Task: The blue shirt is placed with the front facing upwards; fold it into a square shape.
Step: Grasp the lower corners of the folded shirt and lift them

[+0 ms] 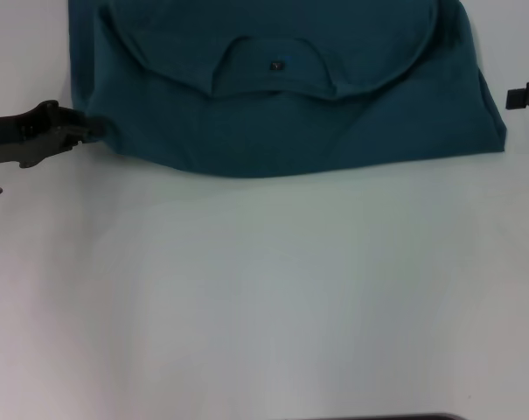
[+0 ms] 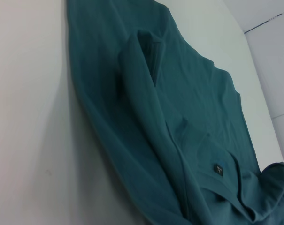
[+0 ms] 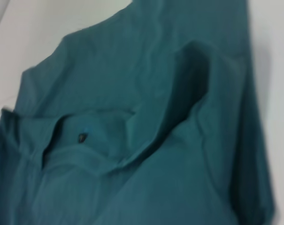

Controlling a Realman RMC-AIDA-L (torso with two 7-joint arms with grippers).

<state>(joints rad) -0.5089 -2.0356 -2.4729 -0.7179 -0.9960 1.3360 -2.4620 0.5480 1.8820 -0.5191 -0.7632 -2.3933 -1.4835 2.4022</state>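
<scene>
My left gripper (image 1: pixel 96 128), fingers' gap indiscernible, touches the left edge of the limp, light dark teal cotton shirt (image 1: pixel 290 114) on the white table (image 1: pixel 264 289); I judge doubled corners the best hold, while my right gripper (image 1: pixel 525 96) idles at the table's right edge.

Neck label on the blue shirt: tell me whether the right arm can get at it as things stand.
Probably yes. The neck label lies exposed in the open collar of the blue shirt, with nothing on top of it. The right gripper hovers just off the shirt's edge over bare table, so only cloth lies between.
</scene>
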